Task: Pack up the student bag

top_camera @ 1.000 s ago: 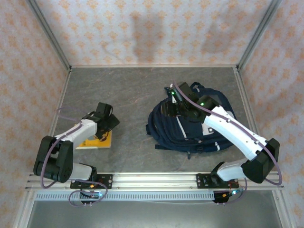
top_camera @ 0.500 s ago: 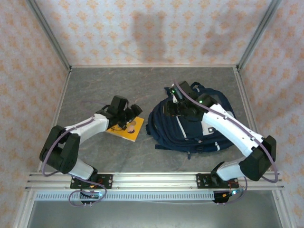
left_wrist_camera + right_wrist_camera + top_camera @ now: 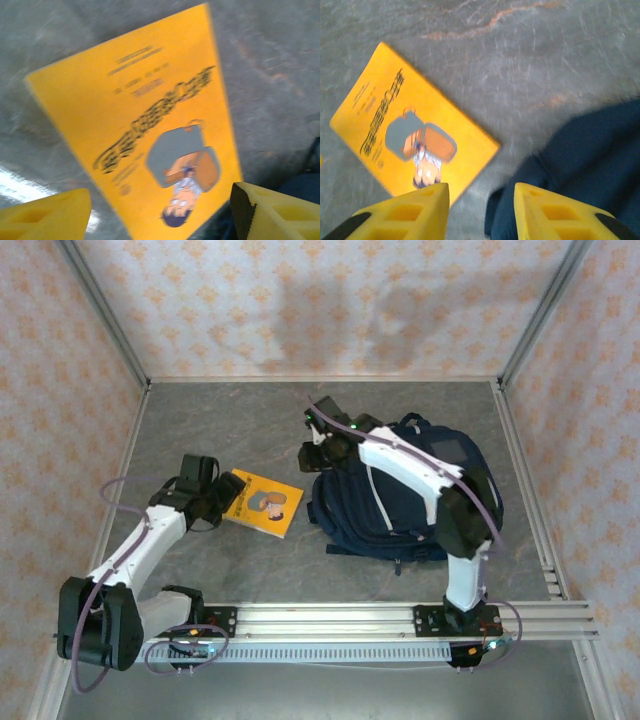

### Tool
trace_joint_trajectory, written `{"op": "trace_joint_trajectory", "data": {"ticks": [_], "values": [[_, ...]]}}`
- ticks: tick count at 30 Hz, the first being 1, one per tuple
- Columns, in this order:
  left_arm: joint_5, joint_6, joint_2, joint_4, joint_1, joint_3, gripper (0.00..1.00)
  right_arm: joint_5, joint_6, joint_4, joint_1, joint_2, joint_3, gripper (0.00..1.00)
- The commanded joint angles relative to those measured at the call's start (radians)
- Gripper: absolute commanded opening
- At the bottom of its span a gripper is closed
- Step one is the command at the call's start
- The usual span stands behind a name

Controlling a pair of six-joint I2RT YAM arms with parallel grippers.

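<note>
The left jaws, blocky yellow plastic fingers (image 3: 47,212) with moulded hollows, stand wide apart at the book's (image 3: 262,503) left edge and grip nothing. The book is a thin, flat rectangle with a smooth yellow cover, dark lettering and a cartoon figure. It lies turned at an angle on the bench (image 3: 250,410), a matt grey, stone-look surface with pale and rusty veins. Just above the book's right corner the right jaws hang partly open, with a clear gap between their yellow fingers (image 3: 407,207), holding nothing. The student bag (image 3: 375,515) lies just right of the book, a narrow strip of bench between them. It is a bulky, rounded heap of soft navy fabric with a thin white stripe and a grey patch on its far side, its near edge under the right jaws.
</note>
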Motion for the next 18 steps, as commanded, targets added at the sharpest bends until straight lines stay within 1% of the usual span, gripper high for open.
{"op": "trace_joint_trajectory", "data": {"ticks": [1, 4, 10, 15, 18], "values": [[-0.008, -0.05, -0.002, 0.015, 0.005, -0.074, 0.75, 0.026, 0.012, -0.002, 0.017, 0.127, 0.104, 0.45], [-0.004, -0.042, 0.011, 0.052, 0.005, -0.102, 0.75, 0.038, 0.015, 0.001, 0.028, 0.222, 0.187, 0.48], [0.018, -0.041, 0.067, 0.141, 0.005, -0.124, 0.77, -0.002, 0.033, 0.011, 0.043, 0.342, 0.27, 0.49], [0.053, -0.02, 0.141, 0.214, 0.007, -0.098, 0.77, -0.048, 0.025, 0.016, 0.06, 0.364, 0.245, 0.5], [0.05, 0.021, 0.184, 0.188, 0.008, -0.055, 0.77, -0.082, 0.021, 0.018, 0.071, 0.364, 0.211, 0.5]]}}
